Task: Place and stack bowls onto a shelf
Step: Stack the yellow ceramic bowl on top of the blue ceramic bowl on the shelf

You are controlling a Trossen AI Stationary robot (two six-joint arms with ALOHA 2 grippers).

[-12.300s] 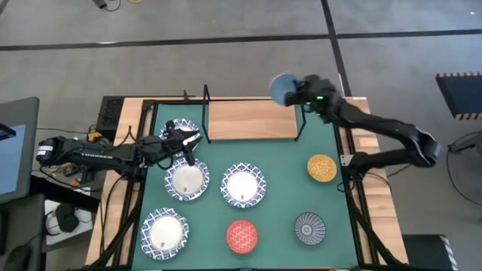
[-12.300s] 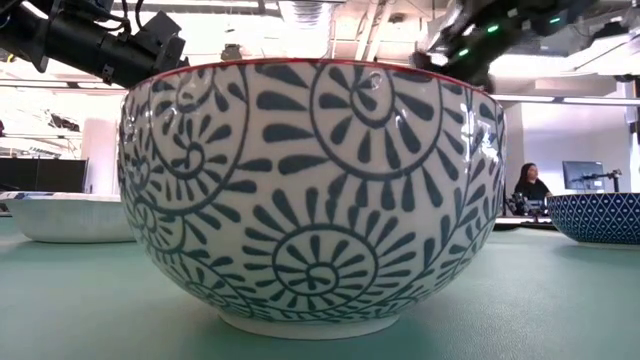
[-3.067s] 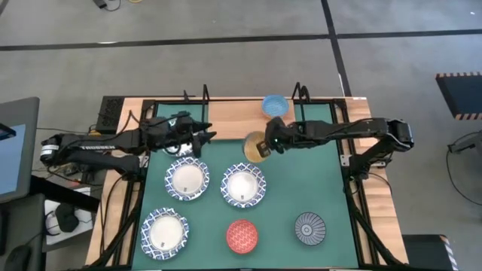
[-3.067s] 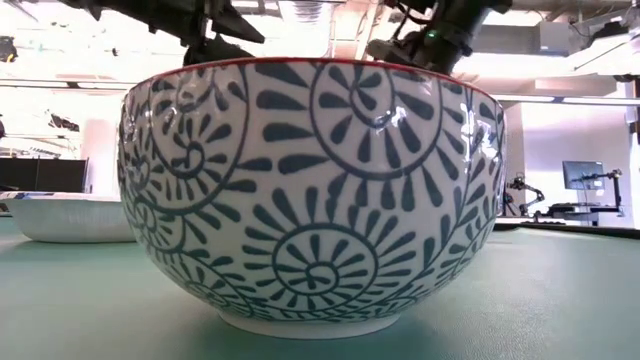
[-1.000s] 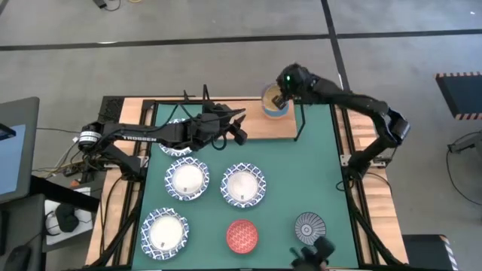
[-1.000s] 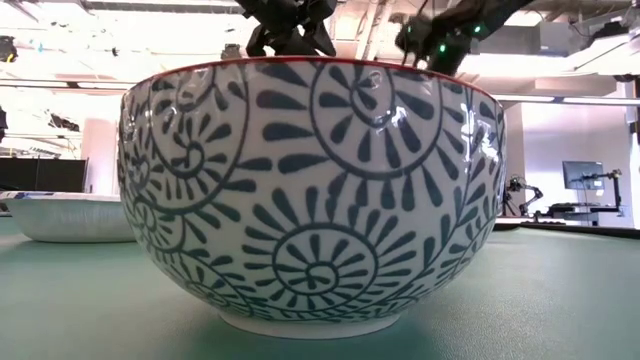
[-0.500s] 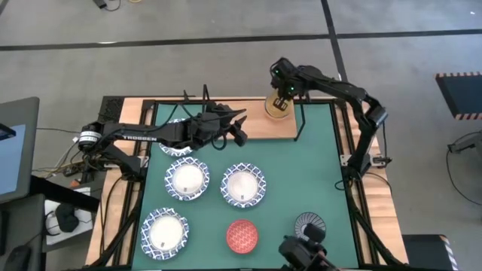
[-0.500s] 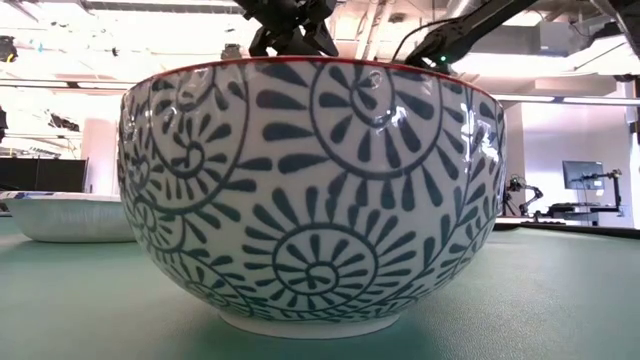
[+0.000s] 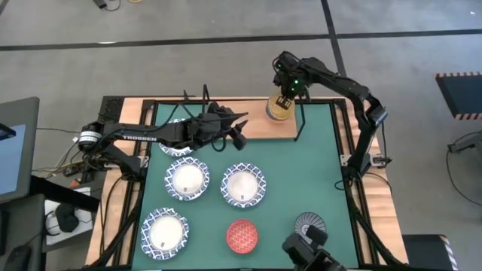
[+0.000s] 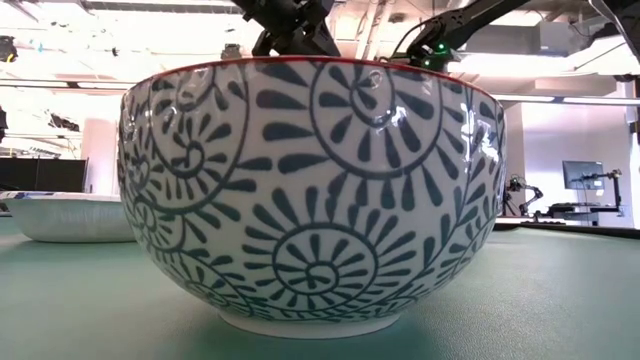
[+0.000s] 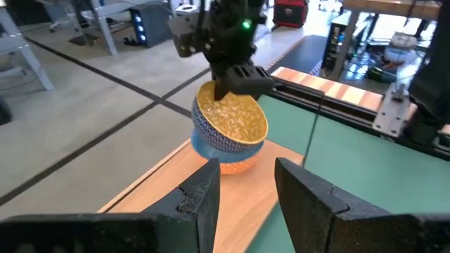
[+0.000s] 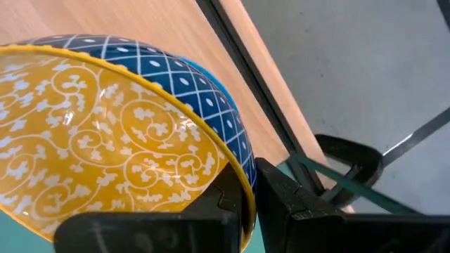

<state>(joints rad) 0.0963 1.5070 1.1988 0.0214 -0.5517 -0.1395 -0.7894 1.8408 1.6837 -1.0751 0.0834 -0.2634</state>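
Note:
A yellow-orange bowl (image 9: pixel 279 108) sits tilted inside a light blue bowl (image 11: pixel 211 150) at the far right end of the shelf (image 9: pixel 260 129), a wooden board in a black wire frame. My right gripper (image 9: pixel 285 95) is shut on the yellow bowl from above. My left gripper (image 9: pixel 241 128) hovers open over the middle of the shelf with nothing between its fingers (image 11: pixel 205 191), pointing toward the two bowls. Three white blue-rimmed bowls (image 9: pixel 187 181) stand on the green mat, and another (image 9: pixel 172 144) is partly hidden under my left arm. My right gripper pinches the yellow bowl's rim (image 12: pixel 232 165) on its far side, one finger inside the bowl and one (image 12: pixel 281 193) outside. The fingers come from above, pointing steeply down. The bowl rests tilted in the light blue bowl, its near side lower.
A red patterned bowl (image 9: pixel 242 235) stands near the mat's front and fills the low view (image 10: pixel 310 190). The grey striped bowl (image 9: pixel 309 223) is partly covered by a dark object (image 9: pixel 309 252) at the near edge. The shelf's left and middle board is bare.
My right gripper has tipped from a slant to pointing steeply down, and has come lower; it has set the light blue bowl on the shelf and brought the yellow bowl from the mat into it.

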